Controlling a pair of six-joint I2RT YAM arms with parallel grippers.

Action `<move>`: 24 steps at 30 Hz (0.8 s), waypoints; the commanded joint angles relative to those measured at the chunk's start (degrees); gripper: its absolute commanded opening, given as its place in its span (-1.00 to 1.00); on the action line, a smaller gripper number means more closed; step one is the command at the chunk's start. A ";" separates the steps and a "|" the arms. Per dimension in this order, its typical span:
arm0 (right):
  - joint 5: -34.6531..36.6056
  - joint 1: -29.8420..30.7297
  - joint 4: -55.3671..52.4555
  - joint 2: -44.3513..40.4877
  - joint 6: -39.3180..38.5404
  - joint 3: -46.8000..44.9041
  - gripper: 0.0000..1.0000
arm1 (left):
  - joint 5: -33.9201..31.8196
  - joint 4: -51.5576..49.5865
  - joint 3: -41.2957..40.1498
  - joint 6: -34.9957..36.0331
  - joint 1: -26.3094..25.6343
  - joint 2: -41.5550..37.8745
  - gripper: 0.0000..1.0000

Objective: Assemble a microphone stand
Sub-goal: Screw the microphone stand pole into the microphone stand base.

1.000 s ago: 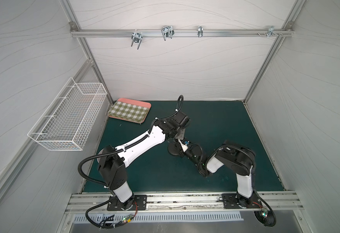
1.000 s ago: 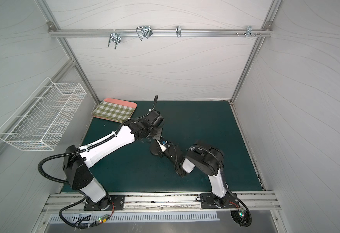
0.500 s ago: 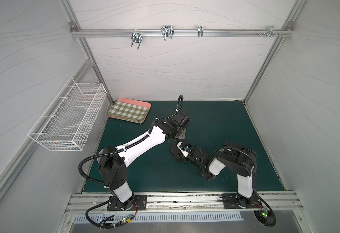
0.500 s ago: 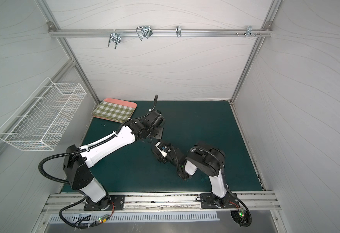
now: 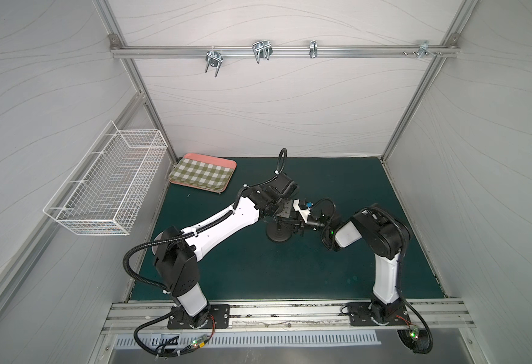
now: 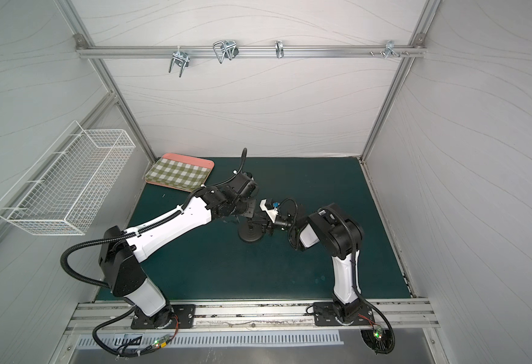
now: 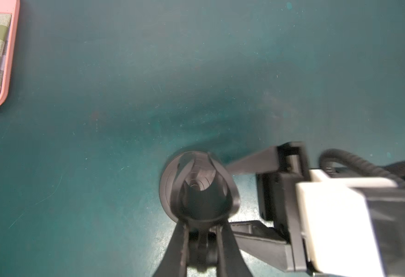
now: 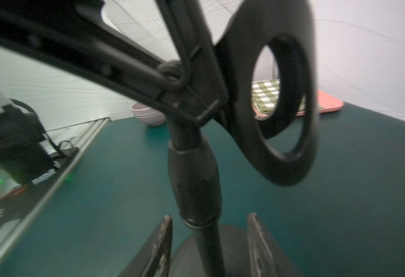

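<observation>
The microphone stand stands upright mid-table: its round black base [image 5: 278, 235] [image 6: 251, 235] lies flat on the green mat and the rod [image 8: 194, 177] rises from it. From above, the left wrist view looks into the U-shaped clip [image 7: 230, 191]. My left gripper [image 7: 202, 227] [image 5: 282, 217] comes down from above and is shut on the rod just under the clip. My right gripper [image 8: 209, 220] [image 5: 293, 225] reaches in from the right, low over the base. Its fingers [image 8: 164, 239] straddle the thin lower rod with a gap on each side, so it is open.
A pink tray with a checked cloth [image 5: 203, 171] [image 6: 179, 171] lies at the back left of the mat. A white wire basket [image 5: 110, 182] hangs on the left wall. Stacked pale bowls [image 8: 148, 115] sit by the wall. Metal hooks [image 5: 260, 52] hang on the rail overhead.
My right gripper, shut a second ago, has let go and now stands open around the rod; its forearm has swung up and to the right. The left arm has stayed put.
</observation>
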 commanded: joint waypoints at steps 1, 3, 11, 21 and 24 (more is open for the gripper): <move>-9.52 -0.19 1.43 3.40 3.31 2.29 -0.24 | 3.30 0.58 -0.22 -0.72 -0.36 1.37 -0.94; -9.59 -0.08 1.43 4.44 3.55 2.93 -0.43 | 3.30 0.48 -0.22 -0.68 -0.40 1.34 -0.94; 8.99 3.72 1.27 1.37 -0.95 -2.30 -0.79 | 3.03 0.39 -0.31 -0.85 -0.27 1.40 -0.94; 60.73 21.92 1.42 0.65 -16.34 -6.22 -0.86 | 3.22 0.68 -1.10 -1.55 -0.31 0.96 -0.94; 73.49 27.12 1.38 3.42 -18.95 -3.39 -0.86 | 3.14 0.67 -1.43 -1.64 -0.31 0.71 -0.94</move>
